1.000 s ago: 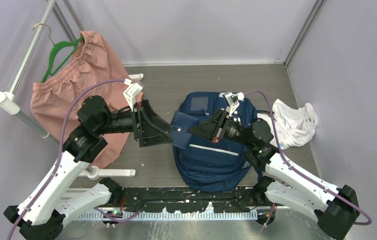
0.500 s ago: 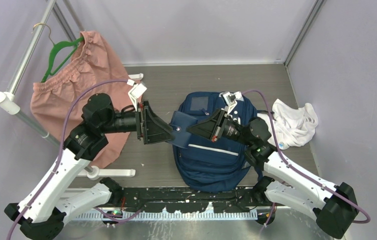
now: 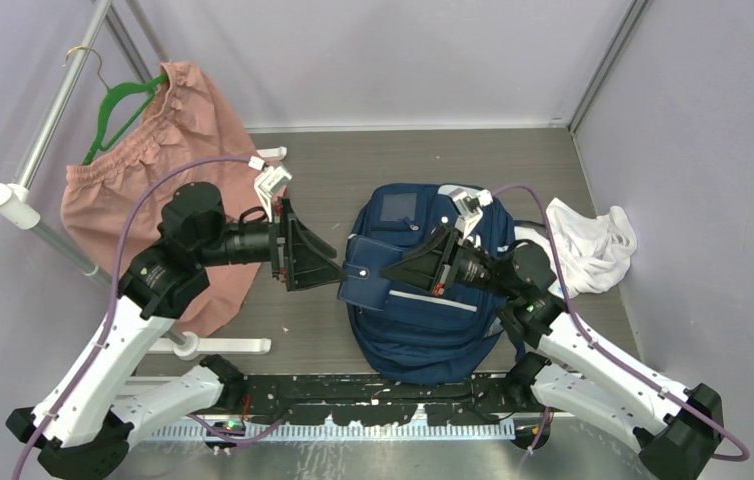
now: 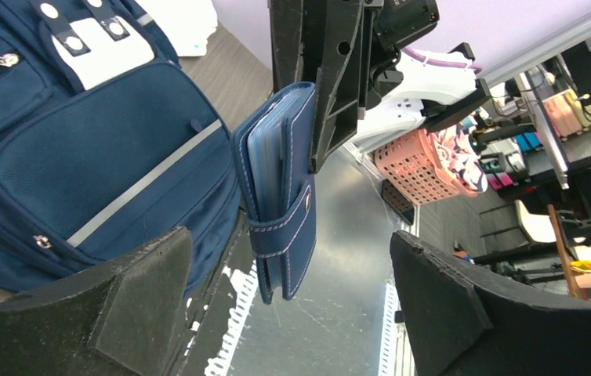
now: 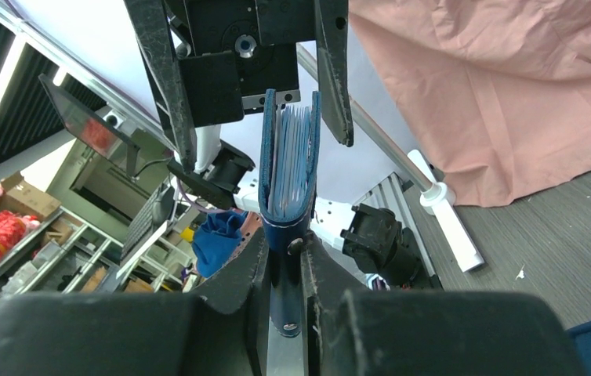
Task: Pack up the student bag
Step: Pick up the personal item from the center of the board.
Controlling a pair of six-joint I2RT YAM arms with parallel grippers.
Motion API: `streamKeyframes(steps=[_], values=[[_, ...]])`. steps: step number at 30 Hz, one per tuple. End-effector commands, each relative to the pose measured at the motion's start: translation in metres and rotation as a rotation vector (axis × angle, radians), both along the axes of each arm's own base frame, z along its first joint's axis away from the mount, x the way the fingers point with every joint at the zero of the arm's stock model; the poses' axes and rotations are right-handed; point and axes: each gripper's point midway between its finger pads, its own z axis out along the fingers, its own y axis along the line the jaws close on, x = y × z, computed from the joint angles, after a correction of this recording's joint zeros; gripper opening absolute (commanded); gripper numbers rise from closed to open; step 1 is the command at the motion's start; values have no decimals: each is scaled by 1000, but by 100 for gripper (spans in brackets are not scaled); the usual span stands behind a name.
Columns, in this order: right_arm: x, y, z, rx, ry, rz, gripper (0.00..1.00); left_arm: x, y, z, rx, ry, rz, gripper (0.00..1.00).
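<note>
Counter (image 3: 353, 170): grey wood-grain top, walls on three sides. Student bag (image 3: 423, 335) lies flat, front side up, right of centre, one end at the near edge. White cloth (image 3: 593, 250) is crumpled just beside the bag's right side, near the right wall. Rack's white feet (image 3: 228, 346) rest on the left part. Pink shorts (image 3: 103, 215) hang above them; hem contact with the counter cannot be told.
</note>
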Motion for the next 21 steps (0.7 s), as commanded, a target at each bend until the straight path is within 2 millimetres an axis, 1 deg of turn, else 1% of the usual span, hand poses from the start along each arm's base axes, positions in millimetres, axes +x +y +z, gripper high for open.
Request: streamKeyframes(steps=[1, 3, 5, 9, 11, 13, 15, 17, 18, 19, 20, 21], values=[[-12, -2, 34, 72, -94, 51, 1, -4, -13, 7, -70, 20, -99, 98], [-11, 1, 34, 78, -88, 69, 1, -1, -18, 5, -86, 37, -112, 97], [-10, 4, 33, 80, -81, 79, 1, 0, -21, 3, -95, 50, -128, 93], [-6, 8, 30, 86, -71, 88, 1, 1, -25, -1, -108, 76, -144, 80], [-5, 10, 31, 86, -72, 95, 1, 0, -25, -4, -105, 84, -146, 68], [-4, 11, 31, 85, -72, 96, 1, 1, -25, -4, -108, 82, -141, 51], [-2, 12, 32, 85, -72, 90, 1, 0, -24, -2, -112, 73, -135, 28], [1, 13, 29, 77, -63, 79, 1, 0, -23, -1, -113, 66, -128, 9], [4, 13, 26, 68, -50, 65, 1, 0, -22, 0, -115, 62, -121, 1], [7, 14, 22, 52, -34, 49, 1, 1, -20, 2, -114, 54, -103, 0], [12, 16, 15, 22, -20, 24, 12, 5, -18, 2, -100, 48, -67, 0], [18, 16, 7, -22, -3, -9, 35, 9, -14, 1, -75, 36, -20, 0]])
